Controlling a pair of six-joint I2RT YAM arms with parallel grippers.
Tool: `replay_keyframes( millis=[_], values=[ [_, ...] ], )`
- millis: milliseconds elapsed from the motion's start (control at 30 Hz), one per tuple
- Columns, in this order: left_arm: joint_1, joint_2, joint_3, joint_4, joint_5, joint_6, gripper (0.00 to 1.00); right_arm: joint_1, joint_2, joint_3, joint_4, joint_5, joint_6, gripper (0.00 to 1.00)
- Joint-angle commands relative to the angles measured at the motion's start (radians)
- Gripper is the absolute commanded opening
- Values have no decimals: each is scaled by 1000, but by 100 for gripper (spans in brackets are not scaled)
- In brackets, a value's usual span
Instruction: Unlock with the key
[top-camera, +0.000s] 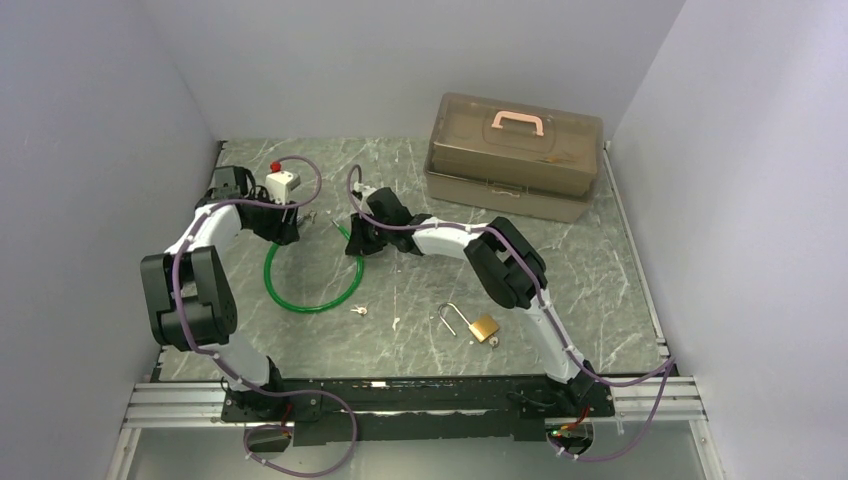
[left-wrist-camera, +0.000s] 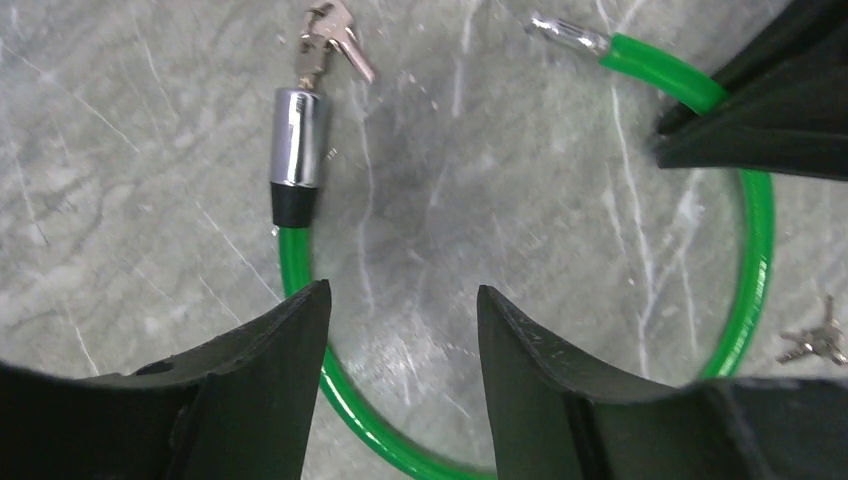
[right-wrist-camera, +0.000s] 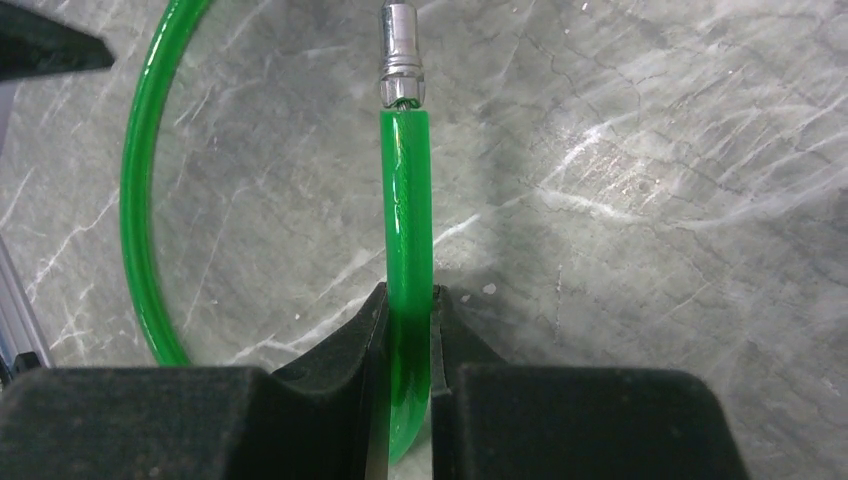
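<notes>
Top external view: nearest the arm bases, a brass padlock (top-camera: 484, 327) lies on the marbled desk (top-camera: 600, 260). Some small loose keys (top-camera: 357, 310) lie to its left, apart from it. Just beyond them the green cable lock (top-camera: 300, 300) curls in a loop that is not joined, its two ends apart. Both arms reach in over the far side of that loop.

From the left wrist, the left fingers (left-wrist-camera: 300, 330) stand spread wide with nothing held between them. The cable passes under one of them. Ahead lies the lock's metal barrel (left-wrist-camera: 297, 140), with a bunch of keys (left-wrist-camera: 330, 40) at its far end, one of them seemingly seated in it.

From the right wrist, the right fingers (right-wrist-camera: 370, 335) are clamped on the cable's other end, a little behind its metal pin (right-wrist-camera: 402, 55). The pin points away from them, and the gripped stretch runs straight out.

Farthest back, near the rear wall, sits a brown plastic toolbox (top-camera: 515, 150) with a pink handle, lid down.
</notes>
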Motion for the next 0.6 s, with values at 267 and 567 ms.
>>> replay_keyframes(
  millis=[267, 567],
  values=[
    [25, -401, 280, -631, 130, 21, 99, 6, -95, 109, -260, 122, -122, 96],
    [55, -832, 134, -581, -30, -66, 99, -72, -486, -255, -140, -108, 143, 100]
  ],
)
